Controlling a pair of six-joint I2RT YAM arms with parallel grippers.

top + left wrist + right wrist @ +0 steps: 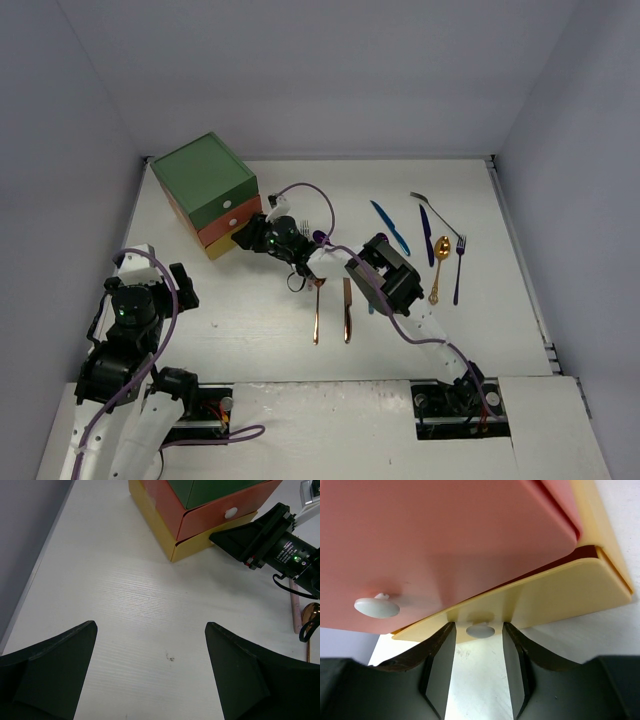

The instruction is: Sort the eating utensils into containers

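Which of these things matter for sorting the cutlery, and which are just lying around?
For the job: chest of drawers, yellow drawer's knob, right gripper, gold spoon, copper utensils, blue knife, purple fork.
Just there: purple cable, speck on the table.

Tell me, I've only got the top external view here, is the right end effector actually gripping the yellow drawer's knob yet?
Observer: Not yet. In the right wrist view, the right end effector has one finger on each side of the white knob of the yellow drawer, with a small gap showing on both sides.
Operator: Is it the correct knob, not the one above?
Observer: Yes. The orange-red drawer's knob sits up and to the left in that view, outside the fingers.
Operator: And the left end effector?
Observer: The left wrist view shows the left end effector wide open above the table, with nothing between its fingers.
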